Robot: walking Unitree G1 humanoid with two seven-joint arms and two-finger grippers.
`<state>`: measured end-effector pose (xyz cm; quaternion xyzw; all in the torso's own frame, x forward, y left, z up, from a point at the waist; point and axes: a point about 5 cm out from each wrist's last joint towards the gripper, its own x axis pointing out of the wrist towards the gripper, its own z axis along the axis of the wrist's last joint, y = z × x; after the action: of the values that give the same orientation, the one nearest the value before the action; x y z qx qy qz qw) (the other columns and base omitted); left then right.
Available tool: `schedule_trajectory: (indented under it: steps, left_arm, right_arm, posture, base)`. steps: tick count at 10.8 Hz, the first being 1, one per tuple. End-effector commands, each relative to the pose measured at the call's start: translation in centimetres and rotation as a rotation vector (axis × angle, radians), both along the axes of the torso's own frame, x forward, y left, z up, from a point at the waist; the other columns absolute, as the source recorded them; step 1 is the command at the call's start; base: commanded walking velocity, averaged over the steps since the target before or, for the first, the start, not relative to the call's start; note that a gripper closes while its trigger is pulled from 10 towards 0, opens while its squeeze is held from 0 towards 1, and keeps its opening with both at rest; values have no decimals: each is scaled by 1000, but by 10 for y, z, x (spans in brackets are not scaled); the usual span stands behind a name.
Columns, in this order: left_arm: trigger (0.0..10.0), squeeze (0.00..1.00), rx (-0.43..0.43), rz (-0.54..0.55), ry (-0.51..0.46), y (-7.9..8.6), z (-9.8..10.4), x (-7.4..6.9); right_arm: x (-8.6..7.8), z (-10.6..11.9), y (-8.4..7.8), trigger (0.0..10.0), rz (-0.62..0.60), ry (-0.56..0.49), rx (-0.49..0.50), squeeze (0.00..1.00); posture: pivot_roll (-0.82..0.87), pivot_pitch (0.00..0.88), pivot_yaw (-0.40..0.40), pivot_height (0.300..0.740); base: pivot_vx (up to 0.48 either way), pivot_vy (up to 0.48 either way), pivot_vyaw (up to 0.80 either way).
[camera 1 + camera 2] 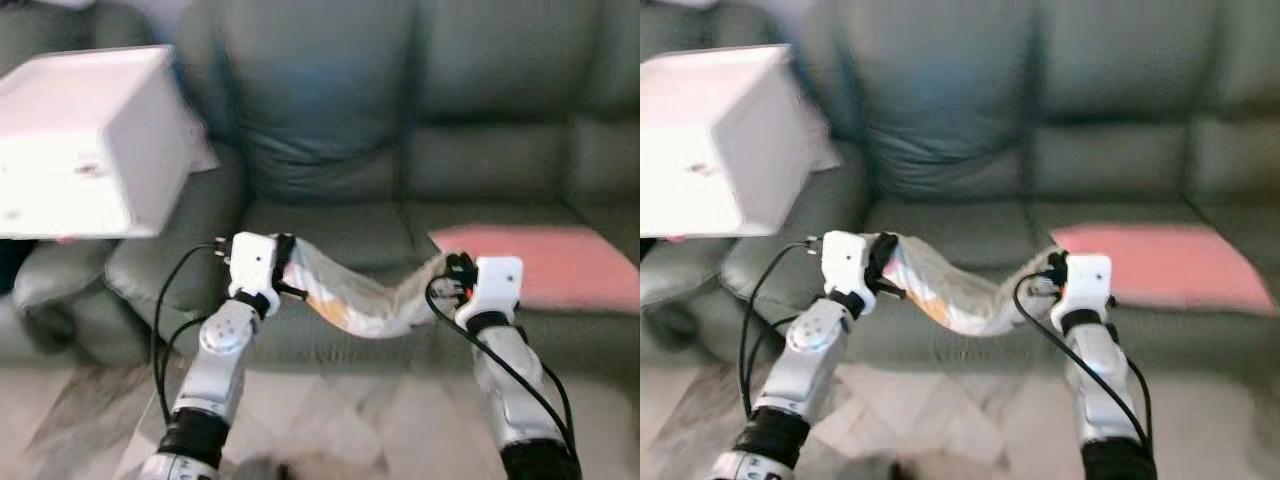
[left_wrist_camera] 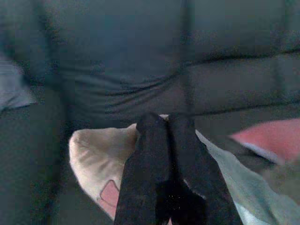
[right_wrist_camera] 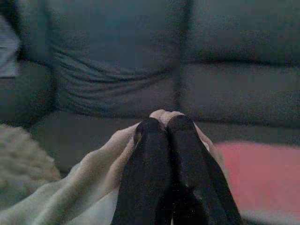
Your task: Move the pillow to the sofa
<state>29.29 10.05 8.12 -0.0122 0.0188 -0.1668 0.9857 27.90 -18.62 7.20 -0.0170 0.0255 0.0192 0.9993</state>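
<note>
Pillow (image 1: 360,300) hangs slack between both arms at the sofa's (image 1: 330,235) front edge, left hand (image 1: 285,268) and right hand (image 1: 455,278) each clamped on an end. Carrying looks nearly finished; laying it on the seat and letting go remain.
</note>
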Motion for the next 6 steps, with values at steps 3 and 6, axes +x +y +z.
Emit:
schedule_trajectory:
  steps: [3,6]
  left_arm:
    - [10000,0,5,22,-38,5,9,6]
    - [10000,0,11,26,-34,6,9,6]
  right_arm:
    - [2,6,10,10000,36,-27,7,0]
    - [2,5,10,10000,36,-22,8,0]
  posture:
    - [-34,0,35,740]
    - [-35,0,39,740]
  base:
    - [480,0,0]
    - [114,0,0]
